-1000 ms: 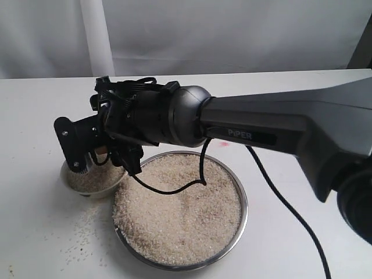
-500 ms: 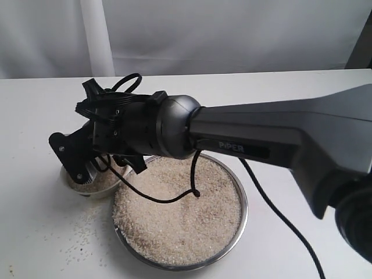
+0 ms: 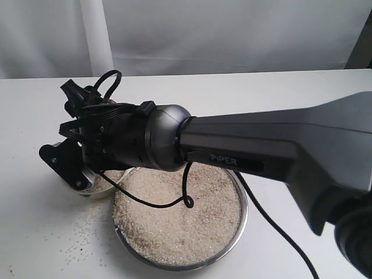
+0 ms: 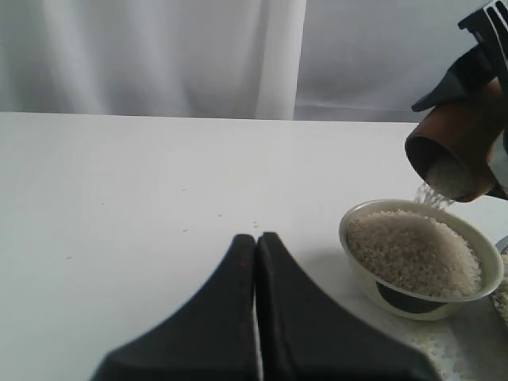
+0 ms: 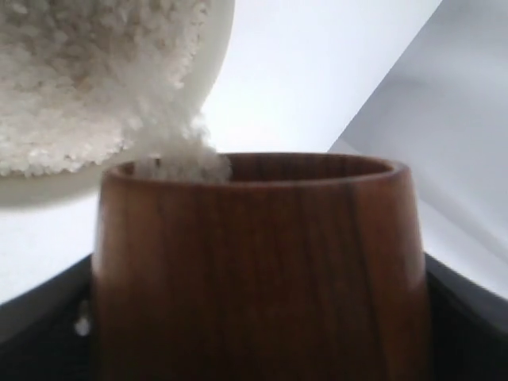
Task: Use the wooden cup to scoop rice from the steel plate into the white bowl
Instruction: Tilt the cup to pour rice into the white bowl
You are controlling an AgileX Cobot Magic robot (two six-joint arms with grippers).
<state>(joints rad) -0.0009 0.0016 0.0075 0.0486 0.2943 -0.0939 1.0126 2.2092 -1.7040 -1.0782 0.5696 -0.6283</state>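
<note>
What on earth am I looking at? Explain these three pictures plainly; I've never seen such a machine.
This is a robot with two arms, each ending in a gripper. One camera stands off the arms; one rides on each wrist. On the white table sit a steel plate of rice and a white bowl, also holding rice. The right gripper holds a wooden cup, tilted above the bowl, with grains pouring out. The left gripper is shut, empty and well apart from the bowl.
</note>
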